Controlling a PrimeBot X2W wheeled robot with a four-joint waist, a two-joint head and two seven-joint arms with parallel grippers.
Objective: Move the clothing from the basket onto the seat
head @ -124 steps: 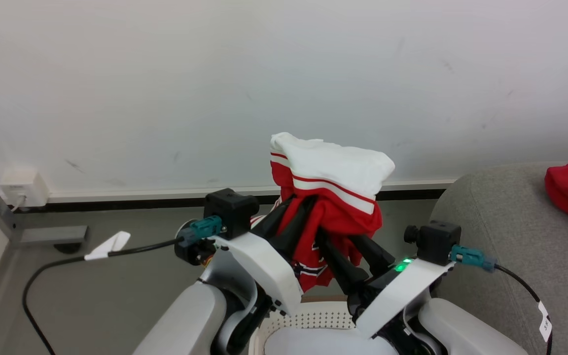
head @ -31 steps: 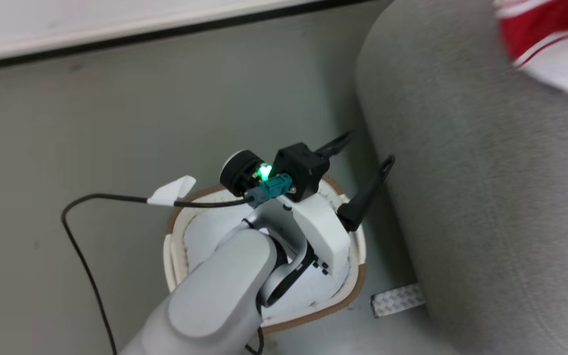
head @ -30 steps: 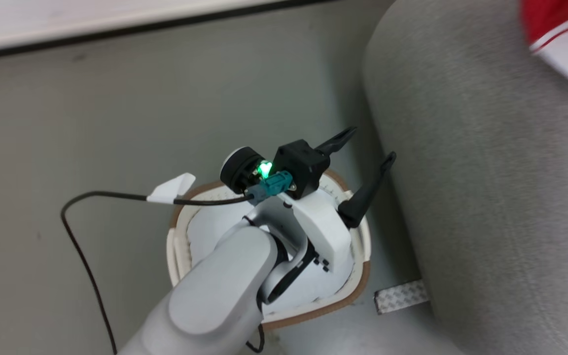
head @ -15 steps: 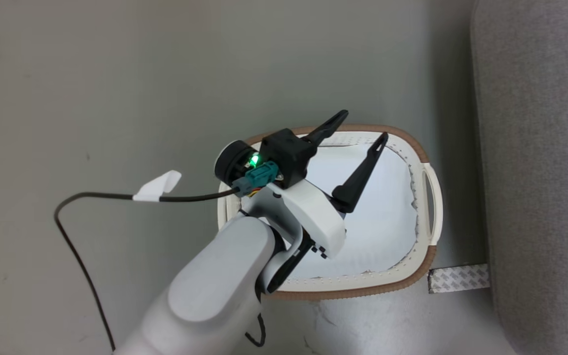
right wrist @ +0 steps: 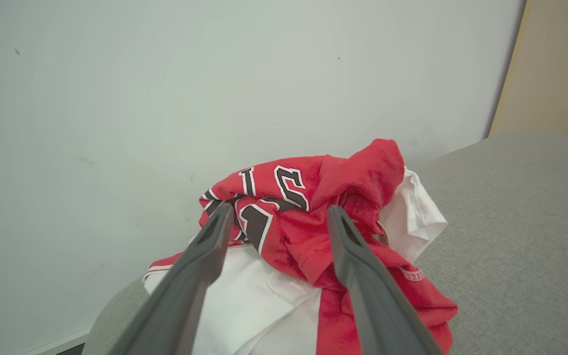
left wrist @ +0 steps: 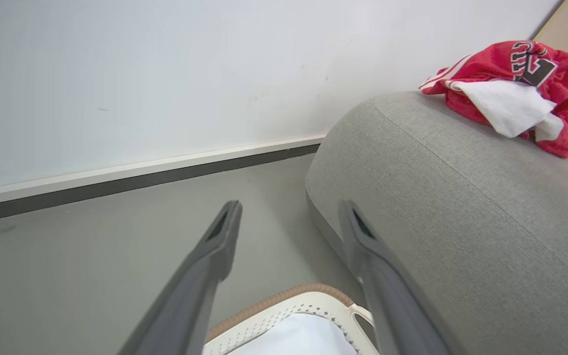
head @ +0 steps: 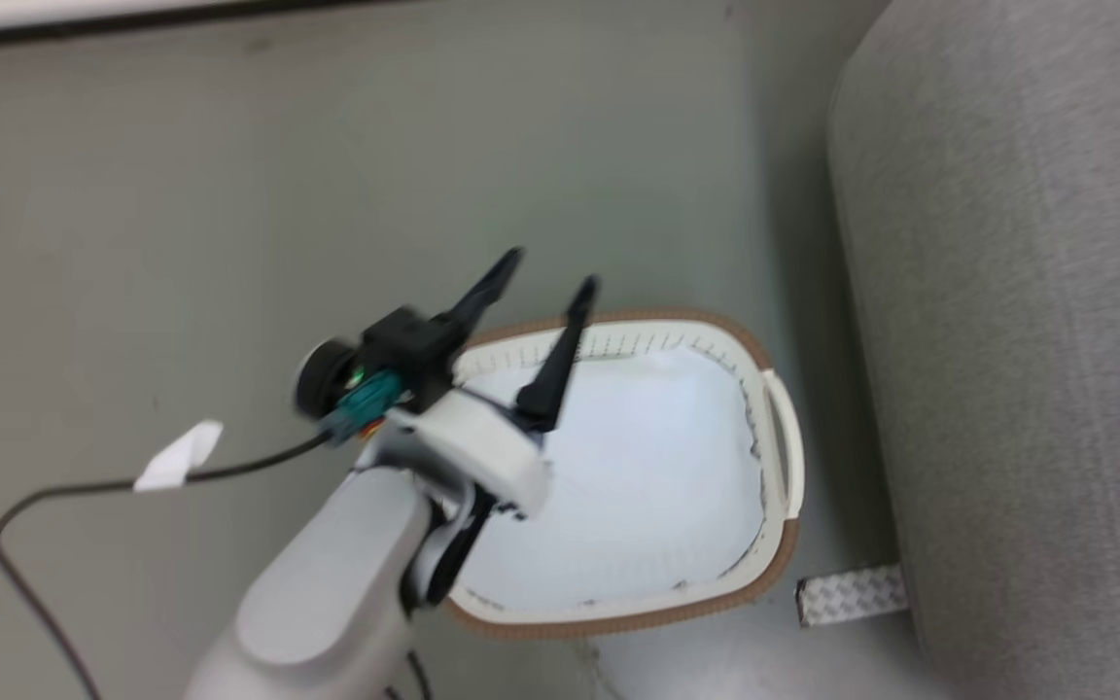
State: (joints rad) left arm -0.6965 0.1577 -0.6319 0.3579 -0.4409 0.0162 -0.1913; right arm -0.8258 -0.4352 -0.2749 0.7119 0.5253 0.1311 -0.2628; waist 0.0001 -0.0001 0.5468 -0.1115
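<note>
The clothing (right wrist: 353, 172) is a heap of red jerseys with a white piece, lying on the light-grey seat (right wrist: 511, 222) by the wall. My right gripper (right wrist: 279, 209) is open, its fingers spread to either side of the heap's near part. From the left wrist the clothing (left wrist: 560, 74) sits on the seat's (left wrist: 437, 197) far top. My left gripper (head: 552, 269) is open and holds nothing, above the far left rim of the cream basket (head: 657, 318). The basket's inside is plain white. Its rim (left wrist: 284, 301) lies below the left gripper (left wrist: 289, 207).
The basket stands on the grey floor close against the seat (head: 1007, 292). A strip of patterned tape (head: 852, 595) lies on the floor between them. A black cable with a white tag (head: 176, 457) trails left from my left wrist. A white wall with a dark skirting lies beyond.
Four seconds ago my left gripper held the red and white bundle up; now it lies on the seat. The head view has swung, and my left gripper now hangs nearer the basket's left rim.
</note>
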